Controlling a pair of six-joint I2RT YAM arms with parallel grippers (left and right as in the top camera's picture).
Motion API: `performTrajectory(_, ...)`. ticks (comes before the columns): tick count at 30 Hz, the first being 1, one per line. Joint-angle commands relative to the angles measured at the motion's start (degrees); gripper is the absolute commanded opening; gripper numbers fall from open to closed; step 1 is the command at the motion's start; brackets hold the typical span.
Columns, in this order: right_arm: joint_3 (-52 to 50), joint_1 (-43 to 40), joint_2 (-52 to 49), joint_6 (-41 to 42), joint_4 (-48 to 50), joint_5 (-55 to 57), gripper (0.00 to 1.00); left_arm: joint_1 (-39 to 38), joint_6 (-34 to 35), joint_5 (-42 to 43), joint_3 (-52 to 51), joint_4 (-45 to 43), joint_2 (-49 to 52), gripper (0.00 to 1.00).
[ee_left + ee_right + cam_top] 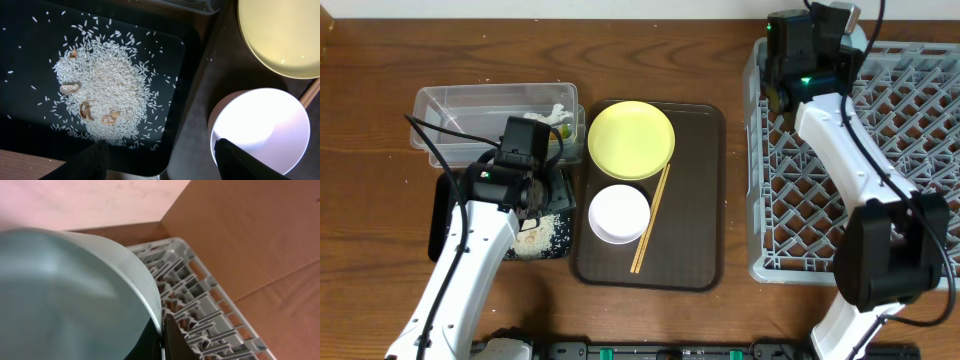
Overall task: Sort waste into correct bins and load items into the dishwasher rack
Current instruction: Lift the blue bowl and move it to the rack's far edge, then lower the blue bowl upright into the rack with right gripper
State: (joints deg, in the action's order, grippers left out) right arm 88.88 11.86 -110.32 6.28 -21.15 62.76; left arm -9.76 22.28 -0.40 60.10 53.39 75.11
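Note:
My left gripper [162,161] is open and empty, hovering over the near right corner of the black tray [30,55], which holds a heap of white rice [102,95] with a few brown bits. Overhead, it [542,198] sits above that tray [442,215]. My right gripper [162,335] is shut on the rim of the light blue bowl [65,295], over the far left corner of the grey dishwasher rack [200,305]. The yellow plate [631,139], white bowl [619,213] and chopsticks [650,220] lie on the brown serving tray [705,200]. The small cup is out of view.
The clear tub [470,108] stands behind the black tray, with a white crumpled scrap [558,112] and something greenish at its right end. The rack [900,160] fills the right side. My right arm [850,160] stretches across the rack.

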Motion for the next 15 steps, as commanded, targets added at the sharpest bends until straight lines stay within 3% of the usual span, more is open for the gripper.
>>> performTrajectory(1, 0.3, 0.2, -3.2, 0.3, 0.1, -0.4, 0.01, 0.2, 0.6, -0.2, 0.1, 0.1, -0.2, 0.70)
performTrajectory(15, 0.3, 3.6, -6.1, 0.6, -2.3, -4.5, 0.01, 0.2, 0.5, -0.3, 0.1, 0.1, -0.2, 0.70)
